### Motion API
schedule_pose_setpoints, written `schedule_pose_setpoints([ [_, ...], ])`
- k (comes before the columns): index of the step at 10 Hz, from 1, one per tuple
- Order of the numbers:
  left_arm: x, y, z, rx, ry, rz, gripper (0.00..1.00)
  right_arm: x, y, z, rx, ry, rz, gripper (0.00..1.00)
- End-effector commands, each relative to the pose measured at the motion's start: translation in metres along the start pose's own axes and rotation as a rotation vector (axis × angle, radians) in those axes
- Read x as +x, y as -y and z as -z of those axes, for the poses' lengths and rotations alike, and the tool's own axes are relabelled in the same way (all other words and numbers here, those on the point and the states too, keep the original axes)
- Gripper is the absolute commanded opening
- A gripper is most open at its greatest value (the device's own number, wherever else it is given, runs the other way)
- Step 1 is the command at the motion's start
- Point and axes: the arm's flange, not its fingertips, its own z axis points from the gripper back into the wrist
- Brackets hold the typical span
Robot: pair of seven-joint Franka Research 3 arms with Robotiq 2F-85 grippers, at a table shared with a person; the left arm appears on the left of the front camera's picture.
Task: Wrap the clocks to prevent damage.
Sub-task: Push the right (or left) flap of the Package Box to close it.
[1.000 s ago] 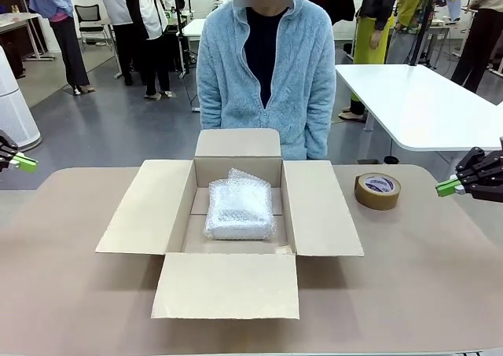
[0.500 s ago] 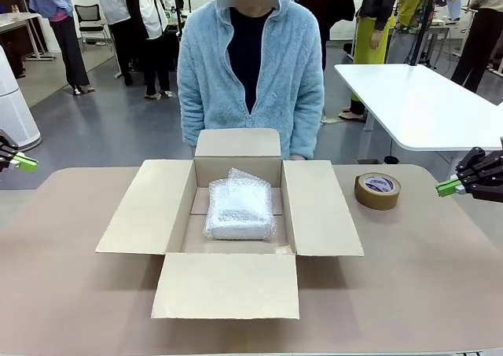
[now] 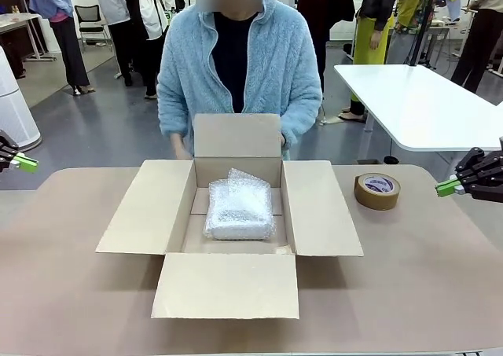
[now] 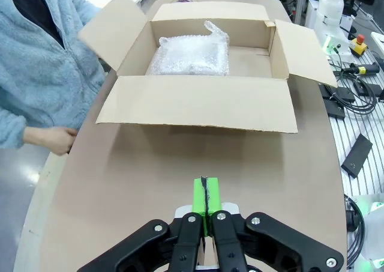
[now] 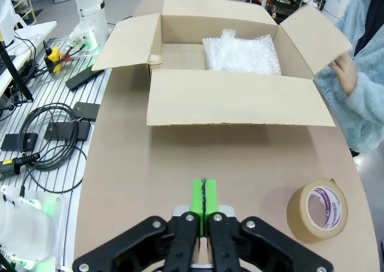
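The clocks (image 3: 240, 208) show as 1 whitish, translucent, pillow-shaped bubble-wrap bundle lying on the floor of a big brown cardboard box (image 3: 145, 207), towards its far wall and a little right of the middle. The box stands in the middle of the beige table (image 3: 416, 285) with its top open: the left, right and near flaps lie spread out flat, while the far flap (image 3: 237, 136) stands upright.

Behind that flap is a person in a fluffy light-blue fleece jacket (image 3: 259, 65), close up to the far edge of the table. From the right wrist camera 1 hand (image 5: 342, 74) sits just behind the raised flap; I cannot tell whether it touches the cardboard. From the left wrist camera the other hand (image 4: 57, 140) is curled at the table's edge, apart from the box.

A brown roll of packing tape (image 3: 377, 191) lies flat on the table to the right of the box, clear of its right flap.

The left gripper (image 3: 23, 163) hangs at the left edge of the table, its green pads pressed together on nothing. The right gripper (image 3: 448, 187) hangs at the right edge beyond the tape roll, pads likewise pressed together and empty. Both are well apart from the box and the bundle.
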Motion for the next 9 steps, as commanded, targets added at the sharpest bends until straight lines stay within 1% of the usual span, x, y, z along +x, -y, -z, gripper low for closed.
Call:
schedule_pose_setpoints([
  [1, 0.0012, -0.0007, -0.0009, 0.008, 0.002, -0.004, 0.01, -0.0012, -0.0003, 0.0011, 0.002, 0.010, 0.001, 0.01],
  [9, 0.0012, -0.0007, -0.0009, 0.008, 0.002, -0.004, 0.01, -0.0012, -0.0003, 0.0011, 0.002, 0.010, 0.001, 0.01],
])
